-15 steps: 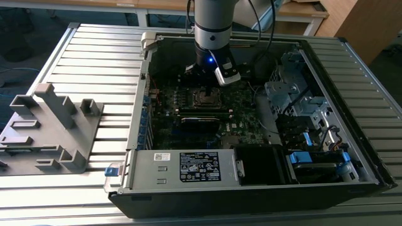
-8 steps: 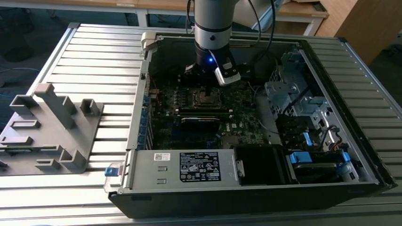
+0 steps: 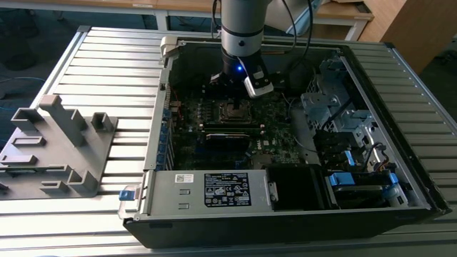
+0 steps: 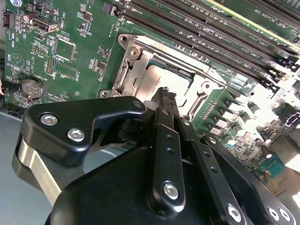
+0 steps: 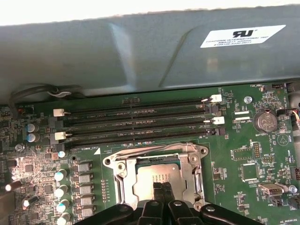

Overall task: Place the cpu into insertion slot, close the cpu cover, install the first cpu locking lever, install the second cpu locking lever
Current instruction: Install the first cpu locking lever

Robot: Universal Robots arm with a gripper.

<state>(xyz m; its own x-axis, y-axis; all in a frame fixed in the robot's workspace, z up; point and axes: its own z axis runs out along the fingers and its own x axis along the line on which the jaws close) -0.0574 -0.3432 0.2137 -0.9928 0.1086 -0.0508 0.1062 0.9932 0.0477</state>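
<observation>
closed jaws hide part of the cpu (image 5: 157,176).

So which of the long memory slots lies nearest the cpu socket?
The last memory slot, directly bordering the cpu cover; the other three lie farther toward the case wall.

Exterior view: set high and well back, looking down at an angle into the open computer case (image 3: 286,160) on the slatted desk (image 3: 107,59). Both wrist views: mounted close behind the hand (image 4: 164,96), very near the motherboard (image 5: 243,154), looking obliquely from opposite sides. Shared by all three: the insertion slot (image 5: 157,176) and surrounding board.
</observation>
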